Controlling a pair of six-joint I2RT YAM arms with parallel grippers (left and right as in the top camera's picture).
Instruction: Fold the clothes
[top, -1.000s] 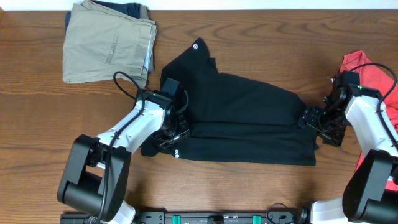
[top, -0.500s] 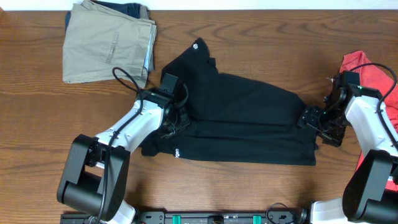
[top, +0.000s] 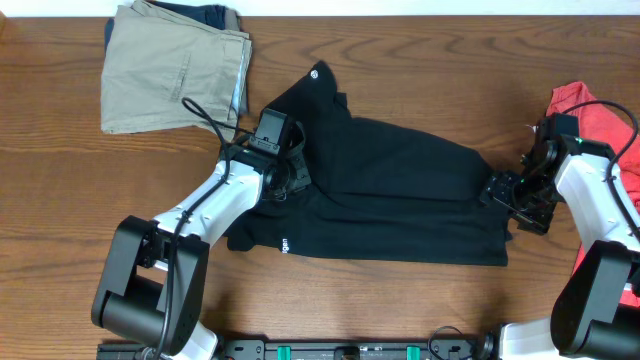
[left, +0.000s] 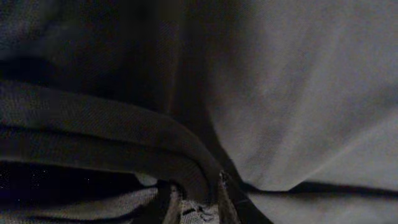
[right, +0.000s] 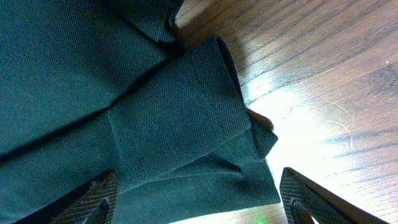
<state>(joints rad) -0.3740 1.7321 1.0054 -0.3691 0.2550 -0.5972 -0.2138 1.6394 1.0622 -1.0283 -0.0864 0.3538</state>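
Item one, black soft-fabric garment: spread lengthwise across the middle of the brown wood-grain worktop, partly doubled over itself, its upper left corner peaking toward the far edge; one small white logo mark at that peak, another near the lower left edge. Item two, my left hand: set on the garment's left part, just below the peak, clenched on a raised fold of the black cloth; my wrist view shows that ridge of fabric running down and pinched between my two close-set fingers, with smoother cloth lying to the right of it. Item three, my right hand: at the garment's right end, low over the worktop, released, jaws standing wide; my fingers sit far apart on either side of a stitched hem and its turned-up corner, bare wood showing bright beside them, the cloth between the fingers but not gripped. Item four, folded khaki-tan trousers: far left corner of the worktop, well apart from the garment's body, near its peak. Item five, red shirt: crumpled at the right edge, beside my right arm
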